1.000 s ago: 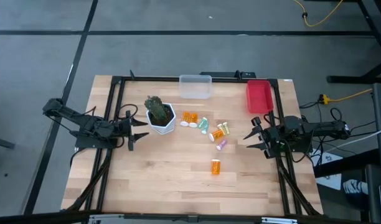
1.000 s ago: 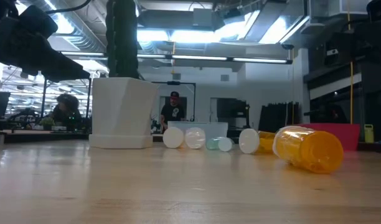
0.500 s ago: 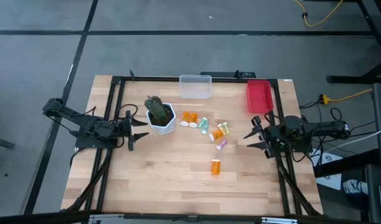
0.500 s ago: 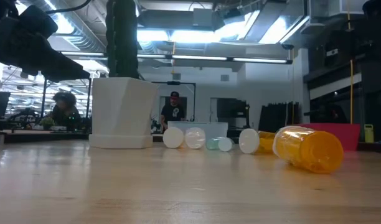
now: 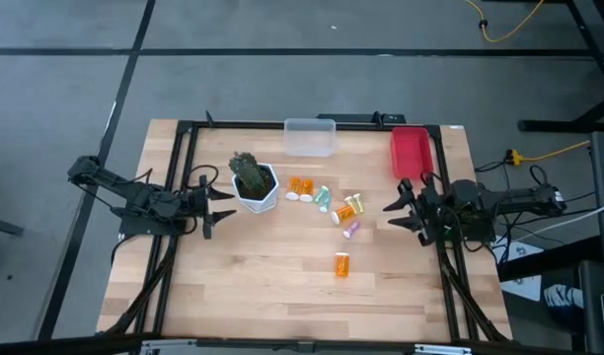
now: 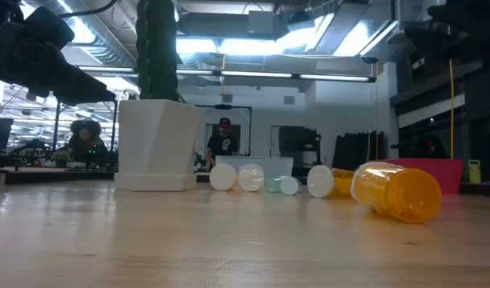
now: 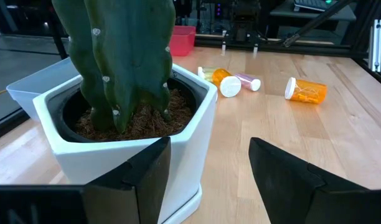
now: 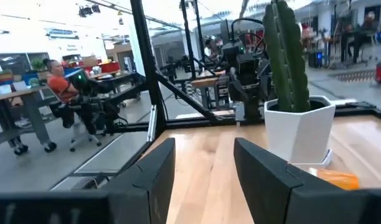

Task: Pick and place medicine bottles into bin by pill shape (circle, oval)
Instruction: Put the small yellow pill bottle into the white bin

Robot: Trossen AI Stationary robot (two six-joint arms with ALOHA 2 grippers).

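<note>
Several small pill bottles lie on their sides in the middle of the wooden table: two orange ones (image 5: 300,185), a teal one (image 5: 323,197), an orange one (image 5: 349,209), a pink one (image 5: 351,229), and a lone orange one (image 5: 341,263) nearer the front, large in the low view (image 6: 397,190). My left gripper (image 5: 218,202) is open and empty at the table's left, just beside the white plant pot (image 7: 116,130). My right gripper (image 5: 396,210) is open and empty at the right, clear of the bottles; its wrist view (image 8: 206,180) looks level across the table.
A white hexagonal pot with a cactus (image 5: 255,182) stands left of the bottles. A clear bin (image 5: 310,137) sits at the far edge's middle and a red bin (image 5: 410,152) at the far right. Bare wood lies along the near edge (image 5: 282,306). People sit in the room behind.
My right gripper has moved a little toward the table's left and far edge, closer to the bottles, still open. The bottles have not moved.
</note>
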